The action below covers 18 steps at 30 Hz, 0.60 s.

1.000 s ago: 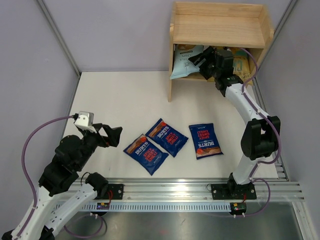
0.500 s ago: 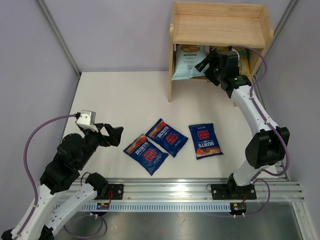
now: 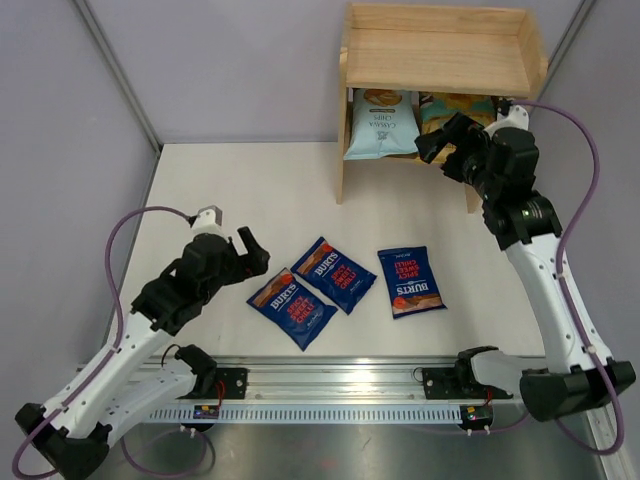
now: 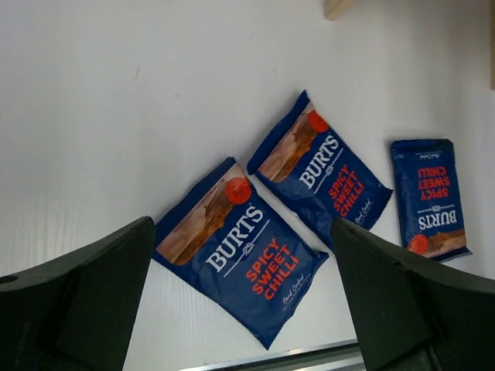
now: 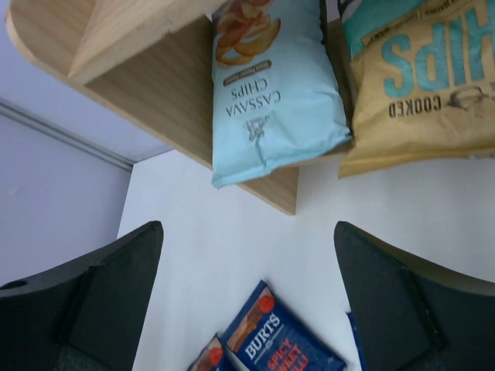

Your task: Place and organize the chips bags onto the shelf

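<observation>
Left gripper (image 3: pixel 246 256) was spread wide, with the nearest Burts bag (image 4: pixel 240 263) flat on the surface (image 3: pixel 250 190) just ahead and below. It looked light, crinkly, slippery and crushable, so I'd pinch a sealed end seam.

Left gripper (image 4: pixel 240 226) spread wide, dark fingers (image 4: pixel 77 301) at 7 and 5 o'clock. Framed between them, flat on white tabletop (image 4: pixel 116 93): crinkly dark blue "Burts" bag with red lettering (image 4: pixel 240 251). Toward 1 o'clock, second Burts bag (image 4: pixel 321 174), just beside, contact unclear. At 3 o'clock, third Burts bag (image 4: pixel 431 197), apart. At 12 o'clock, pale wooden corner (image 4: pixel 338 6).
</observation>
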Available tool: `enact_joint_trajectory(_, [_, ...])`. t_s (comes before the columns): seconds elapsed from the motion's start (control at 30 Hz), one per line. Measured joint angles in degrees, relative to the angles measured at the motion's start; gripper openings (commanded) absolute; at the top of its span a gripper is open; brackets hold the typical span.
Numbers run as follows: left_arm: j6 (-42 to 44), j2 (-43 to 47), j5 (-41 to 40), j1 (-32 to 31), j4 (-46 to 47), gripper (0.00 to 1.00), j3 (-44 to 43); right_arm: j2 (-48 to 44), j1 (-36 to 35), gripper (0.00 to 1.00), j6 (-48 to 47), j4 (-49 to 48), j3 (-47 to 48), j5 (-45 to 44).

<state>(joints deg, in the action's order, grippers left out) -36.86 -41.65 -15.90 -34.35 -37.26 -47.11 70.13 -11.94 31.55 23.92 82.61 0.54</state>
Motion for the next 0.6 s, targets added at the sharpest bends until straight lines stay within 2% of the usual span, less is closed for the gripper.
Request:
enact_joint_trajectory(0.13, [-12.6, -2.6, -3.3, 0.0, -3.1, 0.99, 4.6, -7.4, 0.0, 1.00, -0.1, 0.4, -8.1, 1.2])
enact_joint_trajectory(0.27, [-22.8, -5.1, -3.6, 0.0, -5.7, 0.99, 9.2, -10.4, 0.0, 0.99, -0.1, 2.3, -15.3, 2.6])
enact_joint_trajectory(0.6, [-37.5, -7.8, -1.2, -4.2, -4.8, 0.99, 17.9, -11.8, 0.0, 0.99, 0.0, 3.7, -22.4, 6.9])
